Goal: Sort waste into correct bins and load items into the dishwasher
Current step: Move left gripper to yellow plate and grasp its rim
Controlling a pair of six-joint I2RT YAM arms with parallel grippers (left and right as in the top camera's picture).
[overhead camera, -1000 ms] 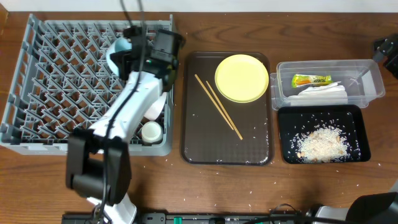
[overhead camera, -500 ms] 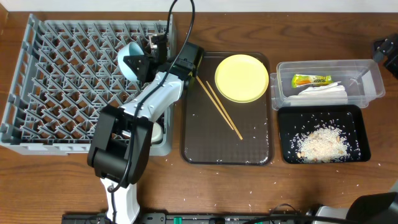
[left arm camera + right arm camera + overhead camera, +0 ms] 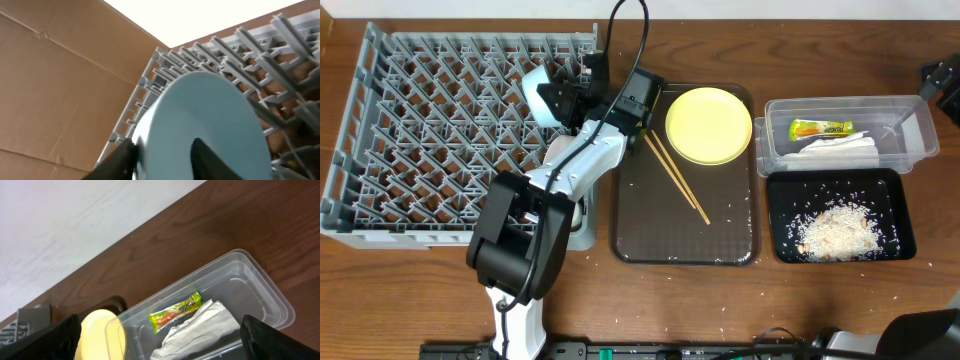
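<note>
The light blue bowl (image 3: 533, 92) (image 3: 210, 115) stands on edge among the pegs at the right side of the grey dishwasher rack (image 3: 430, 120) (image 3: 280, 55). My left gripper (image 3: 553, 100) (image 3: 162, 160) straddles its rim, jaws parted, one finger on each side of the wall. The yellow plate (image 3: 708, 124) (image 3: 97, 332) and chopsticks (image 3: 672, 172) lie on the brown tray (image 3: 640, 235). The wrapper (image 3: 820, 128) (image 3: 175, 312) and napkin (image 3: 840, 148) (image 3: 200, 330) are in the clear tub (image 3: 920, 140). Food scraps (image 3: 835, 228) fill the black tray (image 3: 892, 182). My right gripper (image 3: 172, 345) hangs open above the tub.
My left arm reaches diagonally over the rack's front right corner, hiding most of what sits there. A cardboard wall (image 3: 60, 90) stands to the left of the rack. Scattered crumbs dot the brown tray and the wooden table (image 3: 650, 300).
The left gripper carried the blue bowl rightward along the rack's right side, and its jaws have begun to part. The right arm has not moved.
</note>
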